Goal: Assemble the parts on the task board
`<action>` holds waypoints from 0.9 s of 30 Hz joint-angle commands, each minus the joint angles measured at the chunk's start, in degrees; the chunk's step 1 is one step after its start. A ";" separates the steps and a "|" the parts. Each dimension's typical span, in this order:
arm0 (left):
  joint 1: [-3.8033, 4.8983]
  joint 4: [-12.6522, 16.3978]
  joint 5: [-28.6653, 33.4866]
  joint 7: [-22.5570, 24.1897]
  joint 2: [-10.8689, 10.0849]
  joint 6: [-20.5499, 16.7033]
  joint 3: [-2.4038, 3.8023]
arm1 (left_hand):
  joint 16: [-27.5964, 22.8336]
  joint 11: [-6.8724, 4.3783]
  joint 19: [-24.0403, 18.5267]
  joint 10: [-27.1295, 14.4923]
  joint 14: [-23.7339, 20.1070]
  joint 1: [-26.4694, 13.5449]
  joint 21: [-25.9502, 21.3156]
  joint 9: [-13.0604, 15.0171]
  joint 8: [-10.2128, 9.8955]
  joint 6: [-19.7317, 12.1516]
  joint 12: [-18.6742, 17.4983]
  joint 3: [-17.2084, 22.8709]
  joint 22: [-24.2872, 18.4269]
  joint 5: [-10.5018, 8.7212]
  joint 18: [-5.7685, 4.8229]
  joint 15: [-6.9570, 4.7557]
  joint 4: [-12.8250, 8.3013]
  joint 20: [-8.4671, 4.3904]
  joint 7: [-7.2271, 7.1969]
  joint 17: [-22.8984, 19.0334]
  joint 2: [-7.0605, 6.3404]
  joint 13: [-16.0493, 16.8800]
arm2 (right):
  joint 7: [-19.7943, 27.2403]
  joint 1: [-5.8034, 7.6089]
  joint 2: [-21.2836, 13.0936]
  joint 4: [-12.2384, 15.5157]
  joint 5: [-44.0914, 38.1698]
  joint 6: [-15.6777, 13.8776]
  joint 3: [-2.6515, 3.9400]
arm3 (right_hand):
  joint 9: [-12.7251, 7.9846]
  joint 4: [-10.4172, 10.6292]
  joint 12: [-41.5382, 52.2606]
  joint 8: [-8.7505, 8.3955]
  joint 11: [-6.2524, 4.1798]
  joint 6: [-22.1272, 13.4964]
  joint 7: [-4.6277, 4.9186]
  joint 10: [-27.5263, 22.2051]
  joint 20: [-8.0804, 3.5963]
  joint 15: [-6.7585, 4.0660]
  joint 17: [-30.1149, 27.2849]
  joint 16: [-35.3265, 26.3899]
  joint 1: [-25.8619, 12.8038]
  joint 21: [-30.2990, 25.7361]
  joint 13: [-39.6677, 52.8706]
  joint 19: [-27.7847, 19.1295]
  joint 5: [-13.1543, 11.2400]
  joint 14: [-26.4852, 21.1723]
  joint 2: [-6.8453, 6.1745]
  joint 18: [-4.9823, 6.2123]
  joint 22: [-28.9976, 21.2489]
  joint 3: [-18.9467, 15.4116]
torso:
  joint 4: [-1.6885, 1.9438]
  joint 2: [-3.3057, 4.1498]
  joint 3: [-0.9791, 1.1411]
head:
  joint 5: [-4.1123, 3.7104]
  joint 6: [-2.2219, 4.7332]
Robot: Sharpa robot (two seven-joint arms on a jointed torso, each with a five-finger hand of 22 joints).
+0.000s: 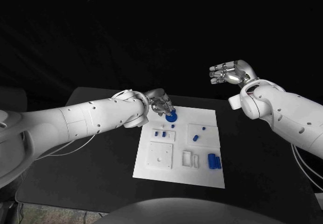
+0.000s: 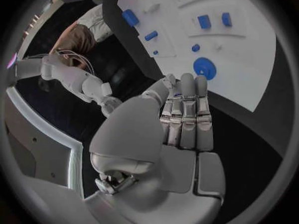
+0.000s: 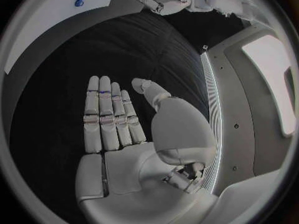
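Left hand (image 1: 158, 103): part-closed, empty, over blue disc (image 1: 171, 117). Right hand (image 1: 231, 72): open, empty, raised. Advice: grasp disc by rim, seat squarely on board (image 1: 156, 168).

Both arms are clad in smooth white shells, thick and rounded, dotted with small dark screw holes along the left arm (image 1: 80, 122) and the right arm (image 1: 286, 116). Thin pale cables loop beneath the left arm and hang beside the right one. Each arm ends in a silver metallic hand, the left hand (image 1: 158, 103) and right hand (image 1: 231, 71), with segmented, blocky fingers (image 3: 106, 115) and a broad, smooth grey thumb mound
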 commanded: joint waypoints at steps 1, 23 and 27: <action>0.04 -1.76 -8.46 9.08 1.47 -5.85 -0.84 | -2.14 0.94 0.49 -2.75 0.27 -1.64 -1.09 -2.59 -0.29 -1.35 -0.39 -0.49 -0.89 -5.58 0.59 0.73 0.66 0.81 -0.14 -1.18 -0.28 -0.11 | 0.46 -0.03 0.21 -0.05 -0.36 0.95 0.02 | 0.08 0.02 -0.53 0.00 0.30 0.41 0.03 -0.26 0.06 0.07 -0.36 -0.09 -0.28 -0.20 -0.10 -0.57 0.23 -0.57 -0.27 0.31 -0.07 0.47 | -0.08 0.00 0.07 | -0.37 0.42; -2.54 -12.22 -26.29 10.75 9.06 -1.10 -4.73 | 10.08 -0.05 13.71 -6.68 13.92 -0.88 2.76 -11.86 0.14 0.35 -0.28 -2.26 3.53 -4.56 2.18 -2.24 1.07 -1.54 -1.11 3.93 -2.45 -0.06 | 0.58 -0.02 0.51 1.49 -0.41 0.80 0.02 | 0.08 0.27 -0.57 0.00 0.35 0.33 0.06 -0.38 0.15 0.12 -1.10 -0.06 -0.21 -0.12 -0.10 -0.73 0.11 -0.54 -0.47 0.37 -0.06 0.86 | -0.77 0.96 -0.09 | -0.27 1.42; -2.88 -13.13 -27.01 10.76 9.56 0.18 -4.74 | 11.72 -0.22 14.62 -6.79 14.77 -1.00 3.06 -11.85 0.16 0.80 -0.28 -1.71 4.12 -4.16 2.37 -2.47 1.06 -1.72 -1.09 4.33 -2.25 -0.07 | 0.56 -0.01 0.46 1.76 -0.44 0.78 0.03 | 0.08 0.29 -0.57 0.00 0.35 0.32 0.07 -0.39 0.15 0.12 -1.15 -0.06 -0.20 -0.11 -0.10 -0.72 0.10 -0.54 -0.48 0.38 -0.06 0.87 | -0.80 1.01 -0.10 | -0.24 1.38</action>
